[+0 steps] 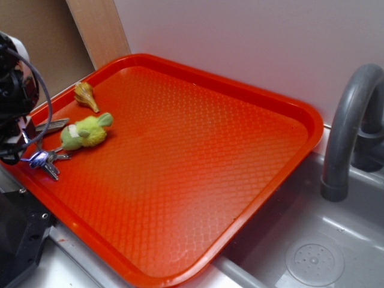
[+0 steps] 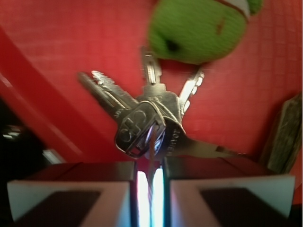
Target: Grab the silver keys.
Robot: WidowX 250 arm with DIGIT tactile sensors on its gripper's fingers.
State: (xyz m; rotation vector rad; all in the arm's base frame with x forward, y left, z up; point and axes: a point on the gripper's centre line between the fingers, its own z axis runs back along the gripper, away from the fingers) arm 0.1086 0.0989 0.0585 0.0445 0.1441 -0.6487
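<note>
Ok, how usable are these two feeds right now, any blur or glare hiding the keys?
Wrist view: the silver keys are readable though slightly soft; the green plush toy behind is blurred, and a bright glow fills the narrow gap at the gripper. Exterior view: evenly lit, soft sheen on the orange tray; the keys sit small at the left edge, partly behind the dark arm.

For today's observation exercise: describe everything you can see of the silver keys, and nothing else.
The silver keys are a small bunch of shiny grey metal keys, their toothed blades fanned outward, heads overlapping. They sit at the near-left edge of the red tray, blade tips reaching beside the green plush toy. The gripper is nearly shut at the key heads, apparently pinching them; actual contact is hard to confirm.
</note>
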